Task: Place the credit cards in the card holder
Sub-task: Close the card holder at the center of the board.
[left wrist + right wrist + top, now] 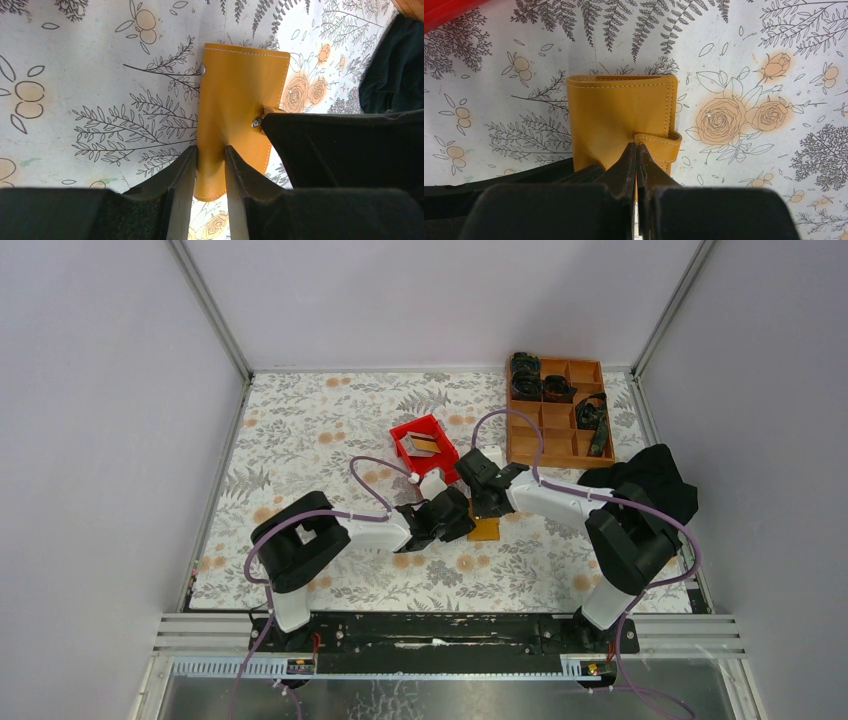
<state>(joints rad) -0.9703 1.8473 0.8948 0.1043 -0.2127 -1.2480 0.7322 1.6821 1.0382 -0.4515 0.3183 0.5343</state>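
The left gripper (pixel 210 155) is pinching the card holder (pixel 240 85) by one edge, fingers partly spread around the leather. The right gripper (pixel 636 150), fingers pressed together, is touching the card holder's strap (pixel 660 142). The red bin (pixel 413 427) is sitting just beyond the card holder.

top view: fixed high above and behind the arm bases, looking down over the whole table (pixel 330 430) | left wrist view — very close, low over it | right wrist view — equally close | shared by all three: the card holder (pixel 486 530)
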